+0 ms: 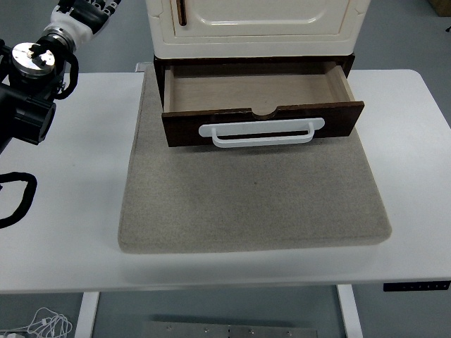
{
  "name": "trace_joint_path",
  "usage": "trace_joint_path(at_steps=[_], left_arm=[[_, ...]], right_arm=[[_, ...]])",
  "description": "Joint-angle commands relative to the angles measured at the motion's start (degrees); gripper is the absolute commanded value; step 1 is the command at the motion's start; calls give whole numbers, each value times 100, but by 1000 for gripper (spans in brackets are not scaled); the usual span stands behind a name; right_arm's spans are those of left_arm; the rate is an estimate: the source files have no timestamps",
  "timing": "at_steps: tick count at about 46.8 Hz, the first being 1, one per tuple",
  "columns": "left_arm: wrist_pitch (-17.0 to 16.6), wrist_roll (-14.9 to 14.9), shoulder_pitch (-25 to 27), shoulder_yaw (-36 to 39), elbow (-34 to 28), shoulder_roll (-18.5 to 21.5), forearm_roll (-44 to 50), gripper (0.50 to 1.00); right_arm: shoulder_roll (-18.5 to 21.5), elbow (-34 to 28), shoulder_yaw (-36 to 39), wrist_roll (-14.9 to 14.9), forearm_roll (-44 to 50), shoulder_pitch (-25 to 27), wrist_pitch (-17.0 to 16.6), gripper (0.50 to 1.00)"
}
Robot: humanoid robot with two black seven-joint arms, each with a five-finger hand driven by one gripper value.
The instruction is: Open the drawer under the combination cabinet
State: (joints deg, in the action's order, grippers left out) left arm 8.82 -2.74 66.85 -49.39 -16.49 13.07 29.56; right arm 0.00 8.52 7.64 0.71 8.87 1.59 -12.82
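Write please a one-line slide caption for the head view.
Dark brown wooden drawer with white handle stands open under cream cabinet on grey felt mat.

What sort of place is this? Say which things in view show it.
Probably a robot test lab, not a home: a plain white height-adjustable table with a control panel, a lone cabinet staged on a grey mat, and bare grey flooring.

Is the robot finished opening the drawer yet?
Looks done: the drawer is pulled out from under the cabinet, its empty inside showing and its white handle free. Nothing is in hand: the left arm is up at the left edge, touching nothing. Nothing visibly remains.
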Motion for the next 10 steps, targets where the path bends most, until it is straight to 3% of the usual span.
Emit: trace_joint_path(at_steps=[1, 10], left_arm=[[14, 46, -93, 0, 5, -42, 85, 1000], [14, 125, -207, 0, 14, -156, 94, 1000]], right_arm=[[0, 0, 1, -1, 0, -1, -10, 926], [0, 0, 10, 8, 0, -1, -10, 926]])
